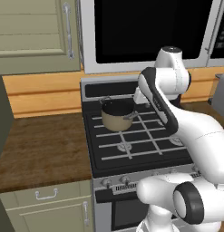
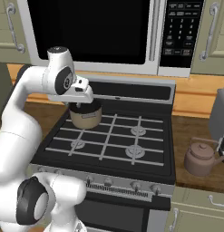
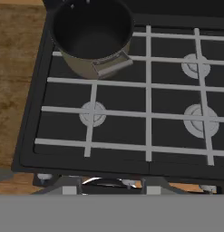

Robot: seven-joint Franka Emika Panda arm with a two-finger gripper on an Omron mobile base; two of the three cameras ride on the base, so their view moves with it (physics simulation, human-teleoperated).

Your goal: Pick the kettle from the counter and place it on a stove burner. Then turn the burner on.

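Kitchen counter (image 2: 195,136) right of the stove holds the kettle (image 2: 200,158) – not picked up yet; a pot (image 3: 92,38) fills one back burner – I cannot tell if the jaws are open

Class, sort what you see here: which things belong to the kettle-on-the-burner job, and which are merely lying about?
Job:
kettle, on the counter right of the stove
stove burner
burner knobs

Lying about:
saucepan on the rear left burner
microwave
wall cupboards
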